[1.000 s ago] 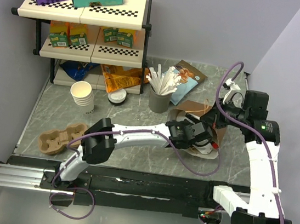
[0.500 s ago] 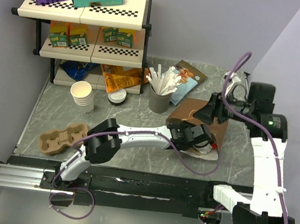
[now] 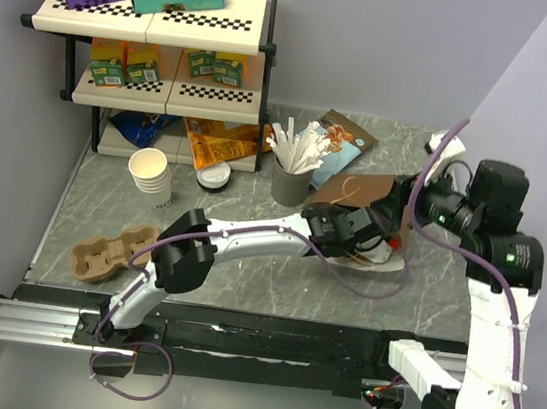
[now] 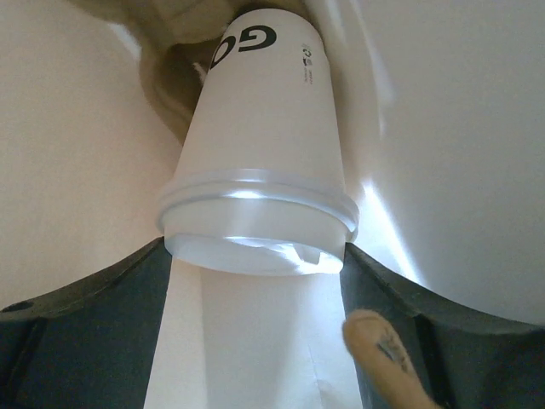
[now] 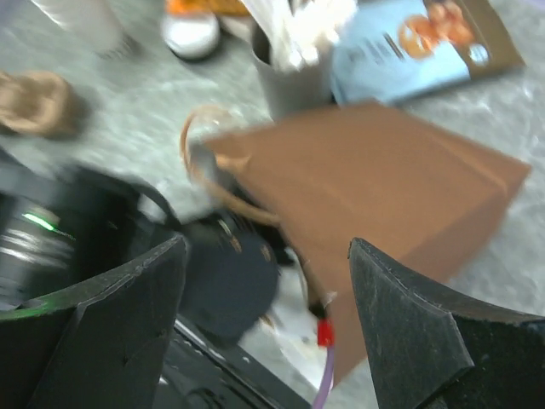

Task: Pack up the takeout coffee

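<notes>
The takeout coffee (image 4: 260,145), an off-white paper cup with a white sip lid, lies lid toward the camera in the left wrist view, against pale paper walls. My left gripper (image 4: 255,256) is shut on it, its dark fingers touching both sides of the lid rim. From above, that gripper (image 3: 351,230) reaches into the mouth of a brown paper bag (image 3: 366,192) lying on its side, and the cup is hidden there. My right gripper (image 5: 268,247) is open and holds nothing. It hovers above the bag (image 5: 400,187), at the bag's right end (image 3: 409,207).
A grey holder of white straws (image 3: 292,182) stands just behind the bag. A snack packet (image 3: 342,143) lies at the back. A stack of lidless cups (image 3: 151,176), loose lids (image 3: 215,177) and a pulp cup carrier (image 3: 111,254) sit on the left. A stocked shelf (image 3: 142,56) fills the back left.
My right gripper has opened, let go of the brown bag and drawn back to the right. The bag has tipped and shifted back. The left gripper has moved slightly with the cup.
</notes>
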Controlling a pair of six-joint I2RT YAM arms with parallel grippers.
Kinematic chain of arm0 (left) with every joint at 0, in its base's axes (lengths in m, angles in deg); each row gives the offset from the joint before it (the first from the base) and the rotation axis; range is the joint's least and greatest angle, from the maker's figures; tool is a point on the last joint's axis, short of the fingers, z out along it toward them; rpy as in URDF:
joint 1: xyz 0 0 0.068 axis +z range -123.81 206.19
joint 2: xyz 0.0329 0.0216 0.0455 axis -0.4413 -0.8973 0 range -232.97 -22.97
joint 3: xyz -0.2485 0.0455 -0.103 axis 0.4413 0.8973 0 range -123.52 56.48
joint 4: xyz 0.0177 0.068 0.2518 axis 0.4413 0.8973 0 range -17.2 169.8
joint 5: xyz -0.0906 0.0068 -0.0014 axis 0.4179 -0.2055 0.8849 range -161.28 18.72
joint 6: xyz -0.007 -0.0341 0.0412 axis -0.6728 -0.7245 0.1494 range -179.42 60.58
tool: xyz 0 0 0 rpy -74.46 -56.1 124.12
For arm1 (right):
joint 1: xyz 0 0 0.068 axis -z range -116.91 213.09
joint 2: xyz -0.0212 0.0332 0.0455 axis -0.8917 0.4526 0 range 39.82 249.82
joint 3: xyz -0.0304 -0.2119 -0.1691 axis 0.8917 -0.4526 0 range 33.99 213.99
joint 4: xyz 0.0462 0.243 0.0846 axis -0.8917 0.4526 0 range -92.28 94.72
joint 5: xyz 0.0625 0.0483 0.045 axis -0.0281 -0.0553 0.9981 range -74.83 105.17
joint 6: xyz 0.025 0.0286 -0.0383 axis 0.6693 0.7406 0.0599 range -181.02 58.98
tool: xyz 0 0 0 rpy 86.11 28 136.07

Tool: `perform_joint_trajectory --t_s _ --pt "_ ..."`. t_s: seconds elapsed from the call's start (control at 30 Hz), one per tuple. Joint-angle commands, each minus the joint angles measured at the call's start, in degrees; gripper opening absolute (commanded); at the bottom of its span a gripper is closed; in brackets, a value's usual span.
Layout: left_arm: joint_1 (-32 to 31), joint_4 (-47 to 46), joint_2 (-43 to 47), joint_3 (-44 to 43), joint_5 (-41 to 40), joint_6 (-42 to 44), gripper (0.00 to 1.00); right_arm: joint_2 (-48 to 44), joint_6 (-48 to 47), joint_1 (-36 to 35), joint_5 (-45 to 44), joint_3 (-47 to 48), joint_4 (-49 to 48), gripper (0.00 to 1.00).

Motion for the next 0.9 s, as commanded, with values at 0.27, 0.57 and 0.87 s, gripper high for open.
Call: perform_joint_trajectory --t_s 0.27,0.57,0.87 --pt "1.01 8.61 3.0 -7.26 5.96 -7.2 0.04 -2.99 0.29 3.1 -5.22 -3.49 -0.12 0.84" --pt "1.71 7.81 2.73 -8.83 5.6 -7.28 0.38 0.88 0.22 11.64 -1.97 -0.33 -0.66 0.84" --pt "2.86 14.13 3.0 -16.48 10.43 -9.04 0.01 1.06 -3.83 14.9 1.29 -2.78 -0.47 0.83"
